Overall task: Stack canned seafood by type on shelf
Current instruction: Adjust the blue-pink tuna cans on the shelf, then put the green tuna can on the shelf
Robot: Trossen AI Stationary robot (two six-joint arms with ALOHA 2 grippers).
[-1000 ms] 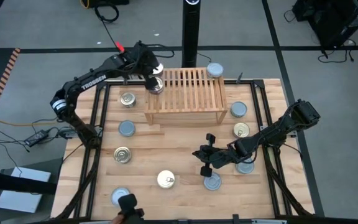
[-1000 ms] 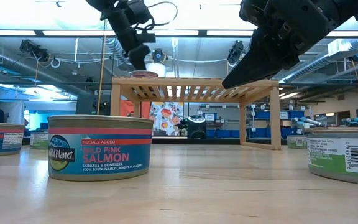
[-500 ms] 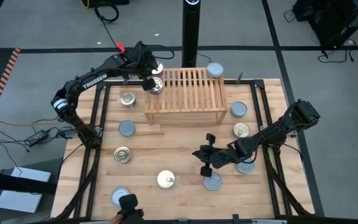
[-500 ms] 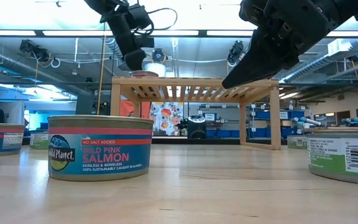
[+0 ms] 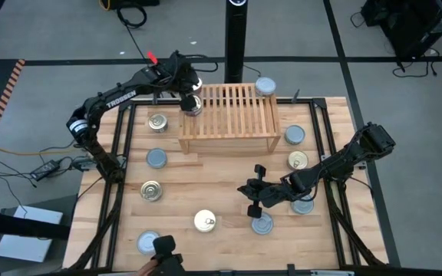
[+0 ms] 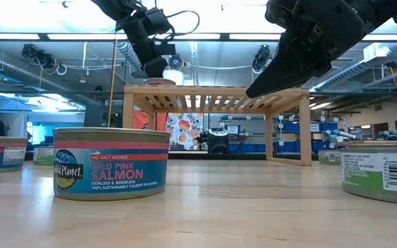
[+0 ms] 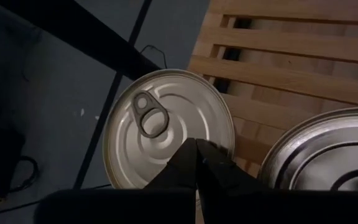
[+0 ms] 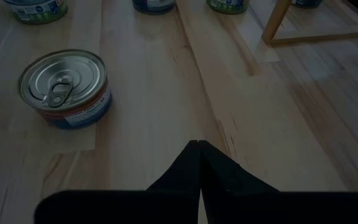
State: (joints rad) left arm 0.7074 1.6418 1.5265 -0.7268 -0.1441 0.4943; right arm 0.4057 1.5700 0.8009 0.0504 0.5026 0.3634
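The light-wood shelf (image 5: 236, 115) stands at the table's far middle. My left gripper (image 5: 190, 96) is shut over its far left corner, its tips (image 7: 196, 142) at the rim of a pull-tab tin (image 7: 166, 127). A silver-lidded tin (image 5: 192, 106) sits on the slats just nearer. Another tin (image 5: 265, 86) is by the shelf's far right corner. Several tins stand on the table, among them a salmon tin (image 6: 111, 163). My right gripper (image 5: 244, 189) hangs shut above bare wood near the table's middle; a blue-labelled tin (image 8: 64, 87) stands apart from it. My left gripper's shut fingers come slanting down from the table's left to the near rim (image 7: 188, 138) of the pull-tab tin's lid. The tin stands upright at the shelf's far left corner. Whether the fingertips touch the lid, I cannot tell.
Tins stand along the table's left side (image 5: 156, 159), right side (image 5: 298, 160) and near part (image 5: 262, 224). A black post (image 5: 236, 38) rises behind the shelf. A dark object (image 5: 163, 247) sits at the near edge. Bare wood lies in front of the shelf.
My left gripper has edged a little down and toward the near edge over the shelf's far left corner, staying shut. The pale lid still shows beside it in the high view.
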